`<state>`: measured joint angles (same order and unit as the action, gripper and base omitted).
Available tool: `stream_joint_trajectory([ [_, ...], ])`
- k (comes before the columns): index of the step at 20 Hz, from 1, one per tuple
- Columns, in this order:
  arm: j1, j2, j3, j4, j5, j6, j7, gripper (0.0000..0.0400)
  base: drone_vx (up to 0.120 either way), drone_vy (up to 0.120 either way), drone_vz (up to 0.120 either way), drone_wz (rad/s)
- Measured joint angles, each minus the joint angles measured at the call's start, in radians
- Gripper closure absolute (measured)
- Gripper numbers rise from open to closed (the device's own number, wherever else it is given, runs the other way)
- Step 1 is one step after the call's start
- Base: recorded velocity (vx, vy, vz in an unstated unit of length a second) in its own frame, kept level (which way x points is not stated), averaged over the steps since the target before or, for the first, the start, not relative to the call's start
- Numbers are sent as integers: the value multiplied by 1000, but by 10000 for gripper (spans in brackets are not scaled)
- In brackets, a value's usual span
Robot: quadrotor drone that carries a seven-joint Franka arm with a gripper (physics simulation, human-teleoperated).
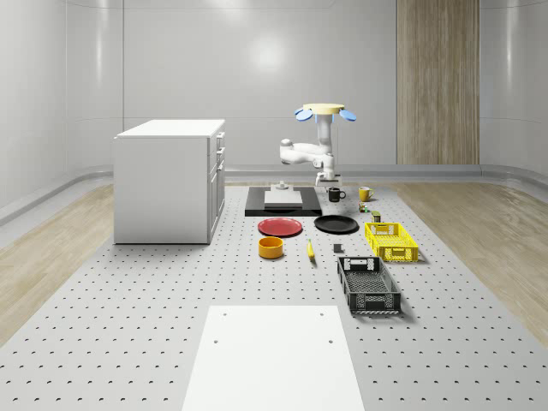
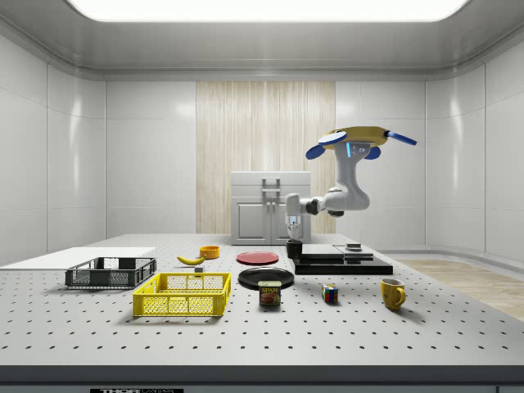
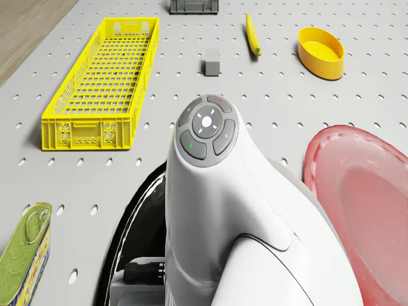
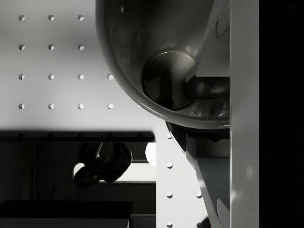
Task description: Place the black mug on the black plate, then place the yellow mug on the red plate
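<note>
Black mug (image 1: 336,194) just under the claw (image 1: 328,180), drone (image 1: 325,110) hovering above both. Cannot tell whether clenched or released. Make sure of a firm hold on the rim, then carry level to the black plate (image 1: 336,224) near the claw.

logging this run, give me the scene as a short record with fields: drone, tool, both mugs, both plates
drone: hovers above the table's far part, over the black mug
tool: tool at the black mug, one finger inside its rim, cannot tell whether clenched or released
black mug: upright, off the black plate
yellow mug: yellow mug on the table, apart from the tool
black plate: black plate bare
red plate: red plate bare
</note>
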<state>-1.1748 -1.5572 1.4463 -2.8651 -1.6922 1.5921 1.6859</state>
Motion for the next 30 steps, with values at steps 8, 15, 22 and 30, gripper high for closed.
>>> stream_joint_trajectory([
  [8, -1, -8, 1, 0, 3, 8, 1, 300, 120, -35, 0, 0],
  [15, -2, -14, 2, 0, 5, 13, 1, 300, 120, 0, -17, 0],
  [22, -2, -19, 2, 0, 7, 18, 2, 300, 120, 0, -80, 0],
  [30, -8, -26, -48, 7, -39, 39, 3, 300, 30, 0, 0, 0],
])
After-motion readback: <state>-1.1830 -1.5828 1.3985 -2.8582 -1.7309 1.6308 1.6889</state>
